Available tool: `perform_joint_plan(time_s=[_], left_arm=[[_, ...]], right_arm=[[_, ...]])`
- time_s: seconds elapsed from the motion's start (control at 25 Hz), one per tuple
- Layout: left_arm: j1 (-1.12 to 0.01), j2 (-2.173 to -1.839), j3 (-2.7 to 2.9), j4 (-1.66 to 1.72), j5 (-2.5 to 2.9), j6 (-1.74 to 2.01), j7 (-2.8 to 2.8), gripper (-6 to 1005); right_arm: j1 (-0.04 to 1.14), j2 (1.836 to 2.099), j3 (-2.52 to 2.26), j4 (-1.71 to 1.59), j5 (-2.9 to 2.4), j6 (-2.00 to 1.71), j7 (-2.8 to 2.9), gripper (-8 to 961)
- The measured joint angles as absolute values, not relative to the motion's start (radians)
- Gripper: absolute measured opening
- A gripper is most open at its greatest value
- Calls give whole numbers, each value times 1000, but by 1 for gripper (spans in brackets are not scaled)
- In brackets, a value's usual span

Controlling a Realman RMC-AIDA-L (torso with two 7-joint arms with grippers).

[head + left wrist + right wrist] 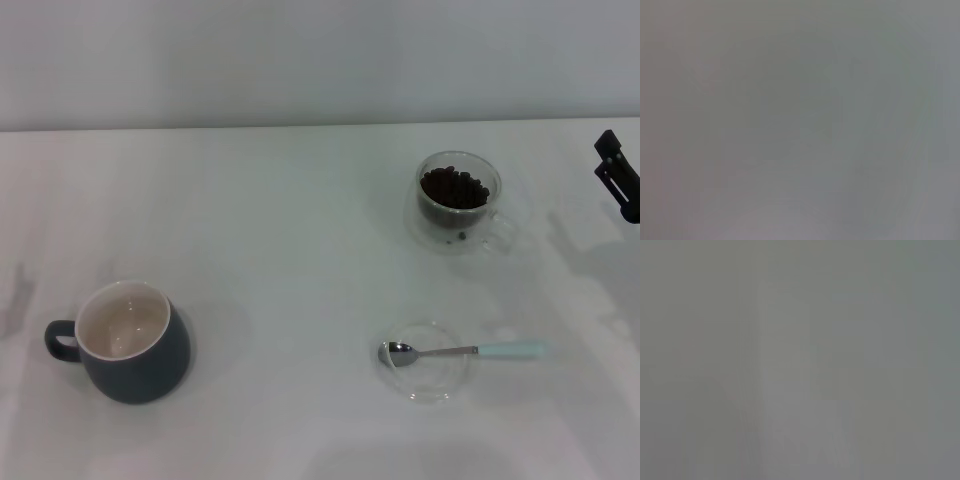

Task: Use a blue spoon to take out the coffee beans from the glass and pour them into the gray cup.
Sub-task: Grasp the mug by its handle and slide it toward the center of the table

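A: Which step was in hand?
B: Picking up the pale-blue-handled metal spoon (462, 350), which lay untouched, bowl on a clear glass saucer (430, 381).
A: And the grippers?
B: The right gripper (618, 175) sat at the table's right edge, fingers unclear; the left wasn't visible. Next it had to reach the handle.

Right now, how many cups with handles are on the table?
2. The gray cup sits near the front on the robot's left. The glass with coffee beans stands farther back on the right. None seems hidden in the head view.
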State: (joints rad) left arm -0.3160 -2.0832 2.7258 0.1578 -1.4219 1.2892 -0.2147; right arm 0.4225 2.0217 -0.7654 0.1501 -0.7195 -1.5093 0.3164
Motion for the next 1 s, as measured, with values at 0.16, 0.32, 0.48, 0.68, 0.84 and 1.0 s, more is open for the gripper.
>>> perform_joint_plan(time_s=[0.16,0.32,0.48,0.68,0.84,1.0], left_arm=[[-315,-2083,2726,158,-1422,1289,-215,860],[-312,-2083,2726,161,-1422,1290,-217,860],[-303,-2083,2726,160,-1422,1309,-217,860],[-267,-2083,2726,162,-1421,1364,-218,859],[-206,-2083,2726,164,-1416,1421,-221,859],[-144,-2083,2727,158,-1388,1456,-249,859]], right_arm=[[425,2022,-765,148,-719,-1510,316,844],[425,2022,-765,145,-719,-1509,316,845],[425,2022,-765,144,-719,-1510,316,845],[425,2022,-765,142,-719,-1510,316,845],[425,2022,-765,135,-718,-1511,316,845],[425,2022,-765,124,-718,-1511,316,845]])
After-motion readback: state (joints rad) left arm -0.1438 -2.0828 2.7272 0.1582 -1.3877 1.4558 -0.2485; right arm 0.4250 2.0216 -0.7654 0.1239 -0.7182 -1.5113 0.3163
